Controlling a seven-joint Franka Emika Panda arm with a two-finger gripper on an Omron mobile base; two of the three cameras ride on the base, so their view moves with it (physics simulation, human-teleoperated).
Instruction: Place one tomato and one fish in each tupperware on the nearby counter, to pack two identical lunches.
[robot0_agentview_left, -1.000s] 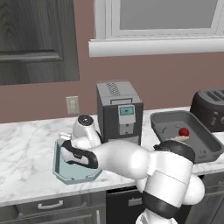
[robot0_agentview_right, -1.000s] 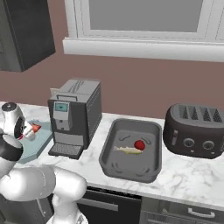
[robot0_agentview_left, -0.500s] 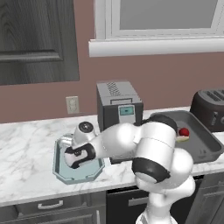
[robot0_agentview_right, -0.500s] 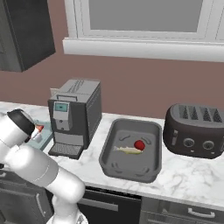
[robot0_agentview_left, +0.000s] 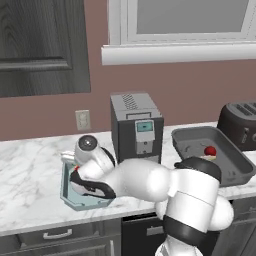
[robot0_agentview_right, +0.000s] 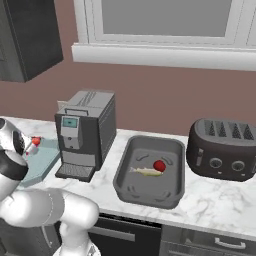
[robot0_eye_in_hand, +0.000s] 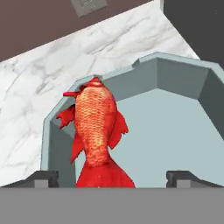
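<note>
My gripper (robot0_eye_in_hand: 113, 177) is open over the pale blue-teal tupperware (robot0_eye_in_hand: 175, 74), its finger tips wide apart. The orange-red fish (robot0_eye_in_hand: 96, 127) lies between them, touching neither, against the tray's corner wall. From the left base view my hand (robot0_agentview_left: 82, 180) hovers low over this tupperware (robot0_agentview_left: 67, 192) on the counter (robot0_agentview_left: 30, 165). To the right, the dark grey tupperware (robot0_agentview_right: 150, 192) holds a tomato (robot0_agentview_right: 159, 165) and the pale slim fish (robot0_agentview_right: 146, 171). That tomato (robot0_agentview_left: 210, 150) also shows from the left side.
A dark coffee machine (robot0_agentview_left: 137, 125) stands between the two trays, close to my arm. A dark toaster (robot0_agentview_right: 225, 150) sits at the far right. A wall socket (robot0_agentview_left: 82, 120) is behind the teal tray. Cabinet fronts with bar handles run below.
My fingers have gone from shut to open, letting go of the orange-red fish in the teal tray. My arm's elbow has swung across in front of the counter.
</note>
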